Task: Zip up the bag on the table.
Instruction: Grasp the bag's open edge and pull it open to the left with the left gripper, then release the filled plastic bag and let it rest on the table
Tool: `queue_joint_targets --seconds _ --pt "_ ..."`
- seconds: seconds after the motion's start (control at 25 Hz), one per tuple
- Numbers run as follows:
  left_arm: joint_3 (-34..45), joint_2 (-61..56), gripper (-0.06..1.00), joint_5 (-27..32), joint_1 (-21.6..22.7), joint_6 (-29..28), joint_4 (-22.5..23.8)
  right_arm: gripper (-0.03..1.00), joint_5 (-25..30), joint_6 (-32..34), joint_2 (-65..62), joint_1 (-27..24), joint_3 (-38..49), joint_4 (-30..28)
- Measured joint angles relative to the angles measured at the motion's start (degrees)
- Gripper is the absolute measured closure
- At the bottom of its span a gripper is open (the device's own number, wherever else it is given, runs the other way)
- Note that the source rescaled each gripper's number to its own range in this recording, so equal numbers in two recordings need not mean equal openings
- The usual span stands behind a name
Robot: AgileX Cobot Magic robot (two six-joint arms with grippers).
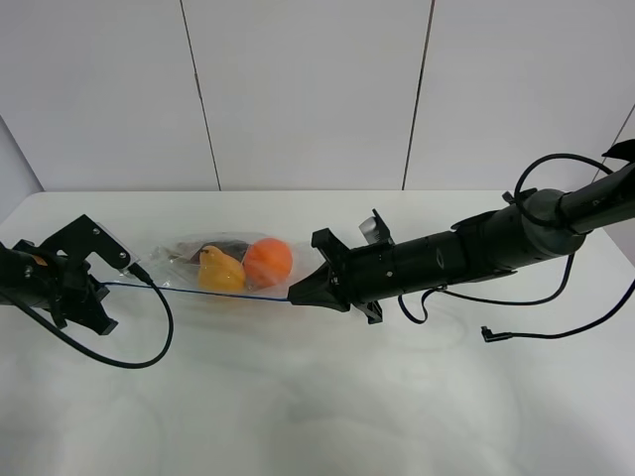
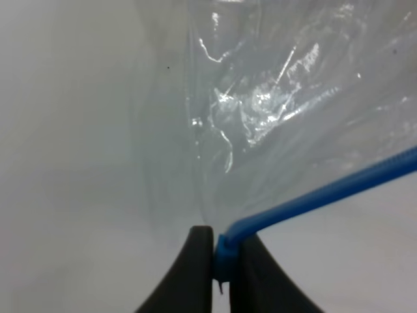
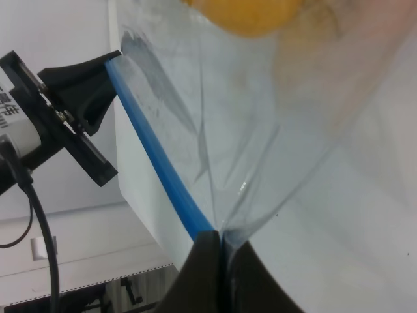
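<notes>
The clear crinkly bag (image 1: pixel 203 260) lies on the white table (image 1: pixel 317 397) with an orange fruit (image 1: pixel 268 261) and a yellow fruit (image 1: pixel 220 271) inside. Its blue zip strip (image 1: pixel 198 289) runs taut between my two grippers. My left gripper (image 1: pixel 102 285) is shut on the strip's left end; the left wrist view shows the black fingertips (image 2: pixel 195 261) pinching the blue strip (image 2: pixel 313 199). My right gripper (image 1: pixel 296 295) is shut on the strip's right end; the right wrist view shows its fingertips (image 3: pixel 208 261) clamped on the strip (image 3: pixel 156 156), with the left gripper (image 3: pixel 107 62) at the far end.
Black cables (image 1: pixel 526 332) loop on the table below the left arm (image 1: pixel 149 342) and below the right arm. A white panelled wall (image 1: pixel 317 89) stands behind the table's far edge.
</notes>
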Motion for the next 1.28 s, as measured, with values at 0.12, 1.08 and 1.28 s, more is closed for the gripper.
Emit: queue_joint_targets --seconds 0.12,1.08,1.28 --pt "0.0 0.0 0.8 -0.7 0.7 -2.2 -0.1 0.97 -0.3 0.0 0.0 -0.3 0.0 -1.0" --pt "-5.3 -12.1 0.11 26.0 1.1 -36.7 -0.1 0.97 -1.1 -1.1 0.0 -0.6 0.0 -3.8" --pt "-5.4 -24.7 0.11 26.7 1.1 -33.9 -0.4 0.97 -1.1 -1.1 0.0 -0.6 0.0 -4.3"
